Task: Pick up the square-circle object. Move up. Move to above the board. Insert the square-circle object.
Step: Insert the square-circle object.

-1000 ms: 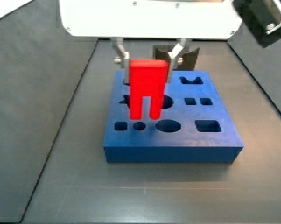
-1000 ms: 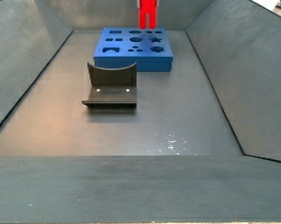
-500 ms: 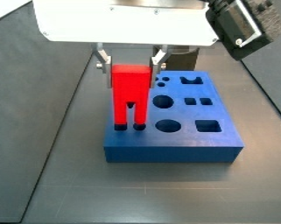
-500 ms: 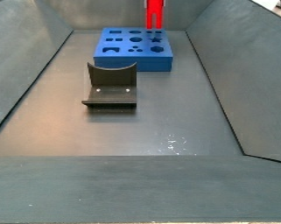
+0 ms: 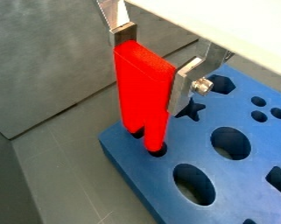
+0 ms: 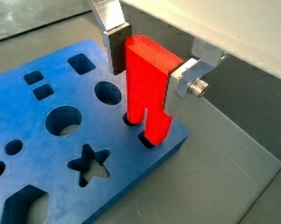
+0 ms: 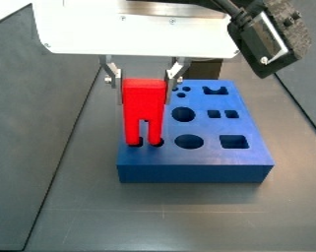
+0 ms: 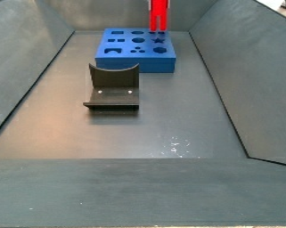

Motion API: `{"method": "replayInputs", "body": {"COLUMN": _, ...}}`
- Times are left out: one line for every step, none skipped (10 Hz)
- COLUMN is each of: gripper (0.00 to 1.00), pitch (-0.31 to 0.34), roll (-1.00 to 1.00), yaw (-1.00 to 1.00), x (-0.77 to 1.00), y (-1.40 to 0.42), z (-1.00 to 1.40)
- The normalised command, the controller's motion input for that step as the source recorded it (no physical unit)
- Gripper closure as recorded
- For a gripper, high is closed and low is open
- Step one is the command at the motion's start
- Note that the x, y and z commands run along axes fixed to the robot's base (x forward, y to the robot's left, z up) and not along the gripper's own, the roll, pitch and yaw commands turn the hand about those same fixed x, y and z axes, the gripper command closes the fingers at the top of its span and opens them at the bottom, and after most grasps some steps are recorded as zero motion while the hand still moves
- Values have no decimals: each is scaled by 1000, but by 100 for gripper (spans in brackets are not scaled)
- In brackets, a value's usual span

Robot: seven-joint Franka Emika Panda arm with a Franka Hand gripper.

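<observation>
In a side view the fixture (image 8: 111, 86) sits left of centre on the grey floor, apart from the board (image 8: 135, 50) at upper centre. In a side view the gripper (image 7: 142, 71) hangs upper left of centre, clenched on the upright square-circle object (image 7: 142, 111). Its prongs reach holes at the near left corner of the board (image 7: 200, 148). In both wrist views silver fingers (image 5: 122, 33) (image 6: 115, 39) press the red block (image 5: 144, 94) (image 6: 151, 90), prong tips entering board (image 5: 224, 175) (image 6: 49, 140) cut-outs.
</observation>
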Motion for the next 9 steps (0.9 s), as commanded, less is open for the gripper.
{"method": "replayInputs", "body": {"gripper": 100, "pitch": 16, "roll": 47, "yaw": 0, "x": 254, "y": 0, "z": 0}}
{"method": "replayInputs", "body": {"gripper": 100, "pitch": 9, "roll": 39, "yaw": 0, "x": 180, "y": 0, "z": -14}}
{"method": "replayInputs", "body": {"gripper": 100, "pitch": 0, "roll": 31, "yaw": 0, "x": 111, "y": 0, "z": -11}}
{"method": "replayInputs", "body": {"gripper": 100, "pitch": 0, "roll": 16, "yaw": 0, "x": 46, "y": 0, "z": -20}}
{"method": "replayInputs", "body": {"gripper": 100, "pitch": 0, "roll": 20, "yaw": 0, "x": 0, "y": 0, "z": -40}}
{"method": "replayInputs", "body": {"gripper": 100, "pitch": 0, "roll": 30, "yaw": 0, "x": 0, "y": 0, "z": -91}}
{"method": "replayInputs", "body": {"gripper": 100, "pitch": 0, "roll": 33, "yaw": 0, "x": 0, "y": 23, "z": -189}}
{"method": "replayInputs", "body": {"gripper": 100, "pitch": 0, "roll": 14, "yaw": 0, "x": 0, "y": 11, "z": -154}}
{"method": "replayInputs", "body": {"gripper": 100, "pitch": 0, "roll": 9, "yaw": 0, "x": 0, "y": 0, "z": -126}}
